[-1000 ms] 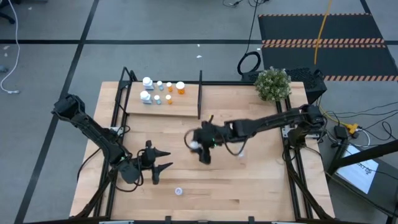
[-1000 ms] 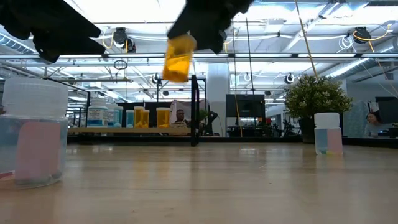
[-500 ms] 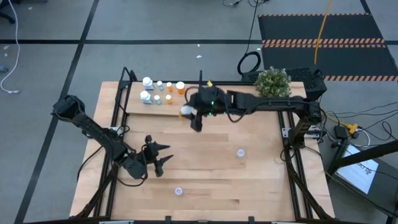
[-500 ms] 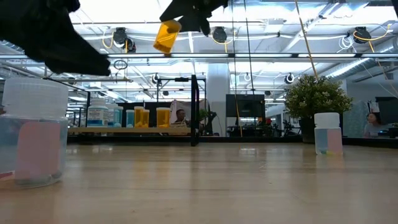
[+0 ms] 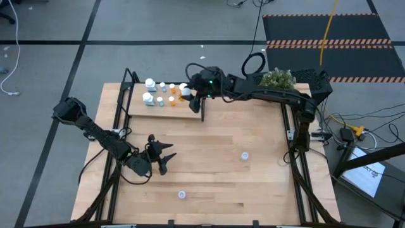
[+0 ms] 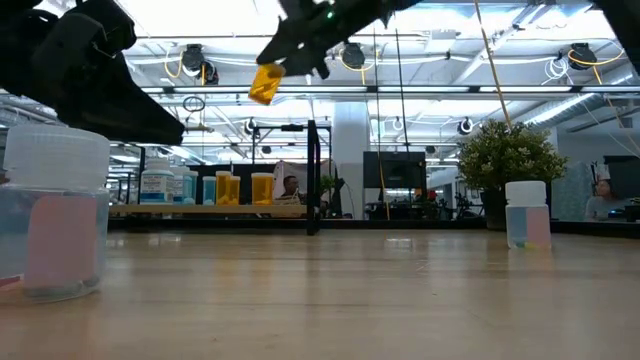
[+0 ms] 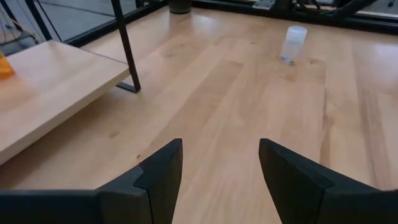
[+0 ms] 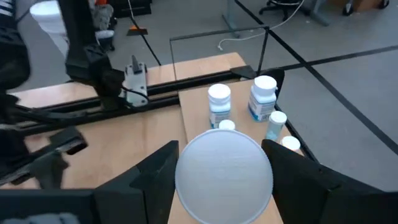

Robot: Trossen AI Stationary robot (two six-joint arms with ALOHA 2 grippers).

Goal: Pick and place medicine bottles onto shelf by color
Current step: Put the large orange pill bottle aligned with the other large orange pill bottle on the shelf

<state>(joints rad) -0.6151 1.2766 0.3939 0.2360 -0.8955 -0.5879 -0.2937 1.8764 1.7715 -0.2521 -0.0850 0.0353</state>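
The right gripper (image 5: pixel 190 95) sits at upper centre of the high view, over the right end of the shelf (image 5: pixel 183 111), its two dark fingers clamped on an orange bottle (image 6: pixel 265 83). In the low view that bottle hangs tilted at upper centre, translucent amber and cylindrical. In the right wrist view its round white ribbed cap (image 8: pixel 224 175) fills the space between the fingers.

The shelf is a pale, smooth wooden plank in a thin black metal frame, with a black upright divider (image 5: pixel 203 95) at its right end. Standing on it in the high view are seven cylindrical bottles: two white ones (image 5: pixel 149 83) at the left, two pale blue ones (image 5: pixel 162 87) in the middle and three orange ones (image 5: pixel 172 89) toward the right. All carry white caps.

The left gripper (image 5: pixel 161 158) hovers at lower left of the high view above bare tabletop, its matte black wedge-shaped fingers (image 7: pixel 158 180) apart and holding nothing.

Two more bottles stand on the light-wood table (image 5: pixel 266 183): one pale blue bottle (image 5: pixel 245 155) at centre right of the high view and another (image 5: pixel 182 194) at lower centre, well apart. In the low view both look frosted, with pinkish contents.

A bushy green potted plant (image 5: pixel 277 84) stands at the table's upper right corner.
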